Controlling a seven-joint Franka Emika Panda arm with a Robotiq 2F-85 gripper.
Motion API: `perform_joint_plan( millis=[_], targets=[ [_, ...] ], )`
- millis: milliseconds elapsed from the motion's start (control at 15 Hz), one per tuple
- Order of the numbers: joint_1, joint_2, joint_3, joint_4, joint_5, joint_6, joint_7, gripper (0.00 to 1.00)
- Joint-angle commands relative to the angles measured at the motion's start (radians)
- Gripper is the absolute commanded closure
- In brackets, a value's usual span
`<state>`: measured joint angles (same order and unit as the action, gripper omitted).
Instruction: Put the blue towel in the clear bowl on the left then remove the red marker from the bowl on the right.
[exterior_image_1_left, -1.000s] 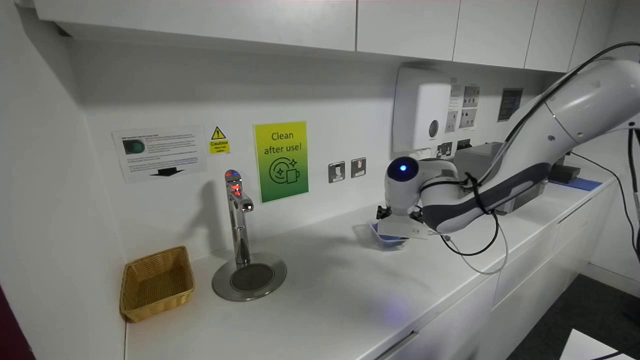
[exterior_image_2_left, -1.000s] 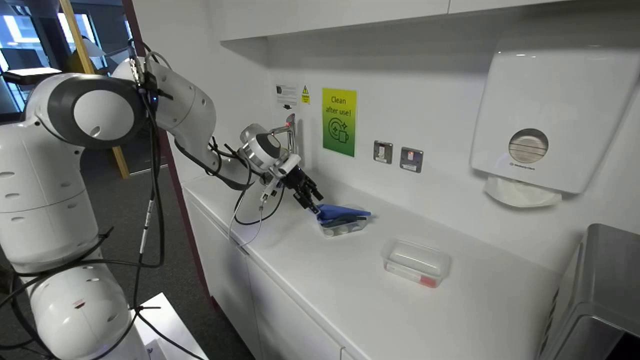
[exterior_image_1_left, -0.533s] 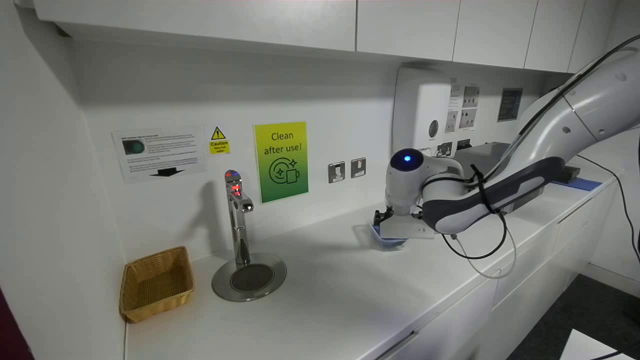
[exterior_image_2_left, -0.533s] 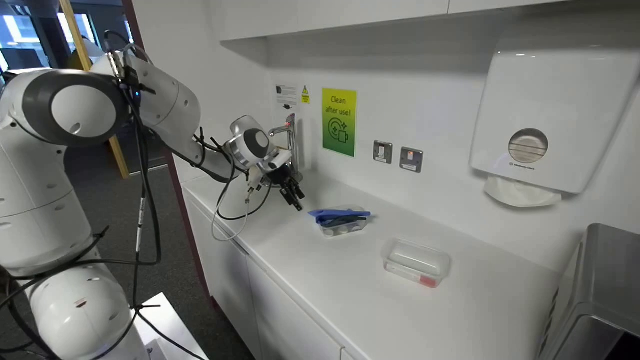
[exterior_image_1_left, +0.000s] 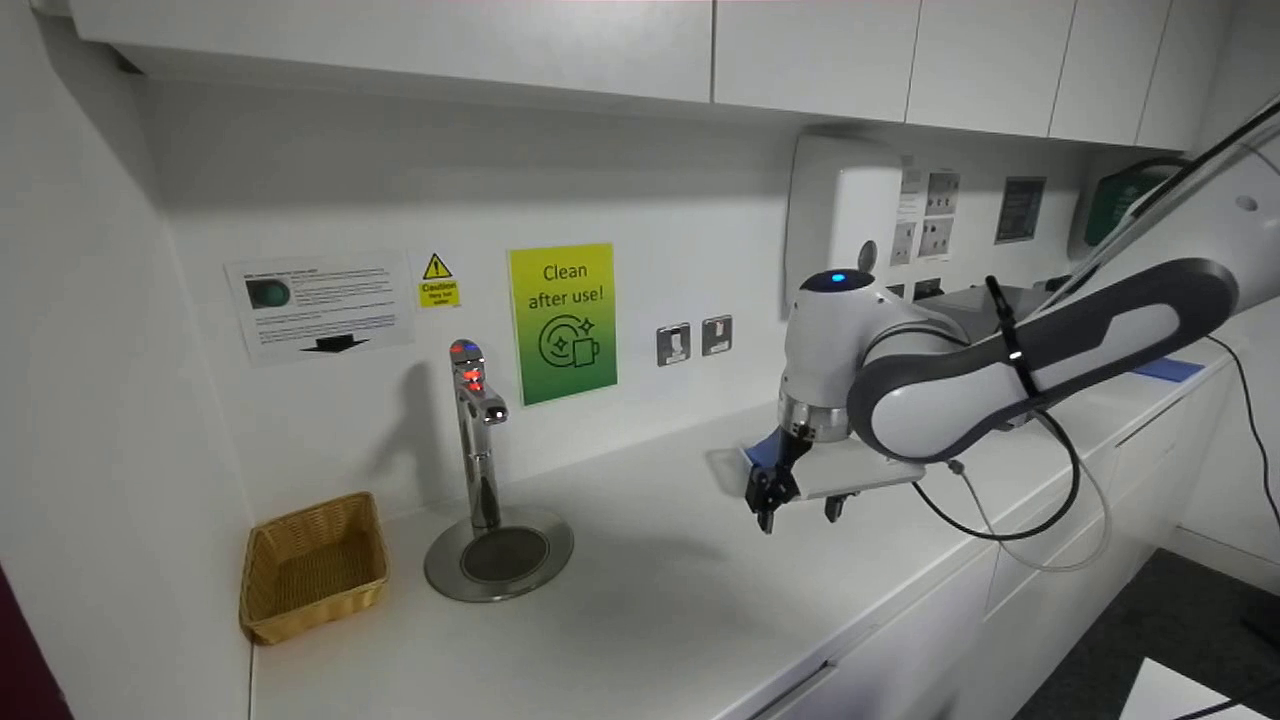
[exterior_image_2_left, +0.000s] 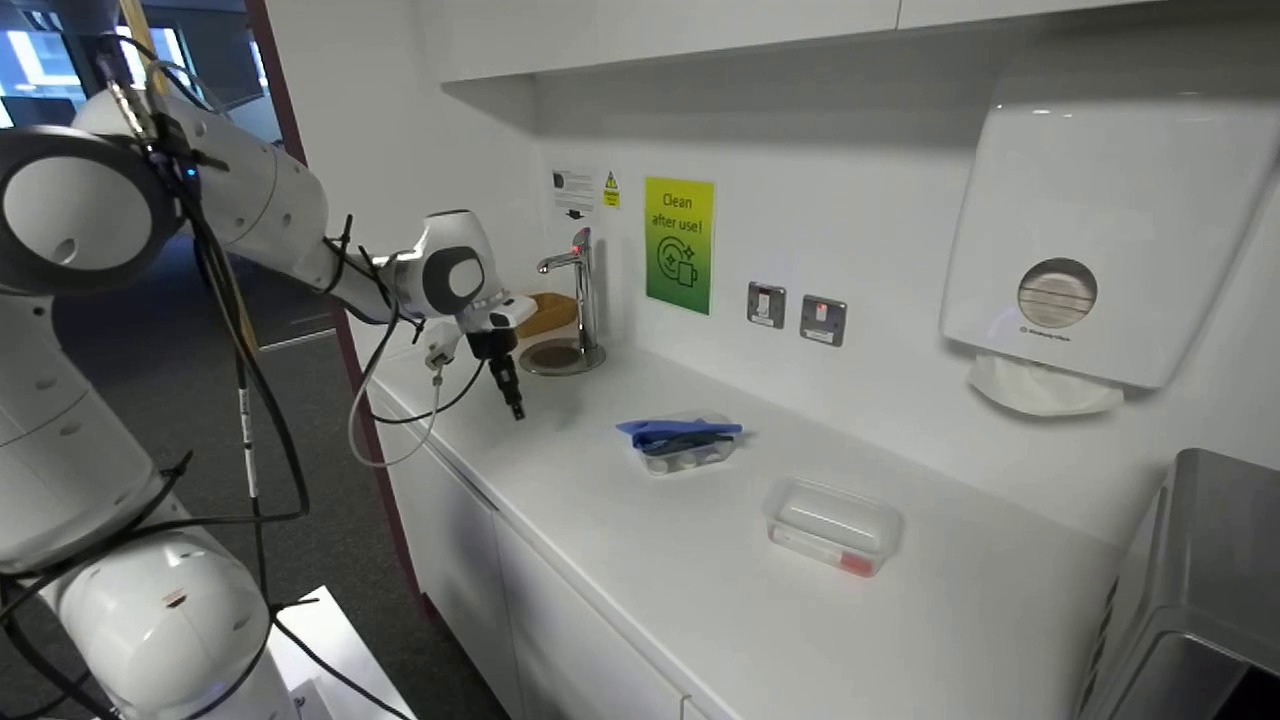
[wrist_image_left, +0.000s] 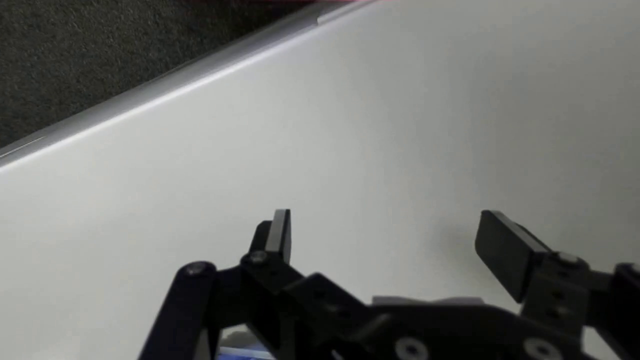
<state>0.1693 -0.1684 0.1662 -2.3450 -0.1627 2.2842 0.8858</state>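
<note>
Plainly empty, spread fingers hang well apart from the red marker. A straight-down reach should spare its bowl.

This is a kitchenette: a tap stands on the counter at left. Farther right hang a "Clean after use!" sign and a paper dispenser.

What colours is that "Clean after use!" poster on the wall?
The poster fades from yellow at top to green at bottom. It shows best in an exterior view.
</note>
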Motion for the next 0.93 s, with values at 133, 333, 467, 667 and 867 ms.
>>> perform_joint_plan(
  millis=[133, 333, 467, 667, 867],
  targets=[
    [0.013, -0.11, -0.011, 0.002, 0.234, -0.267, -0.378, 0.0],
    [-0.011, -0.087, 0.02, 0.007, 0.224, -0.28, -0.366, 0.0],
    [-0.01, -0.089, 0.019, 0.008, 0.229, -0.294, -0.387, 0.0],
    [-0.01, -0.088, 0.018, 0.008, 0.229, -0.294, -0.39, 0.0],
    [-0.01, -0.088, 0.018, 0.008, 0.229, -0.294, -0.39, 0.0]
  ],
)
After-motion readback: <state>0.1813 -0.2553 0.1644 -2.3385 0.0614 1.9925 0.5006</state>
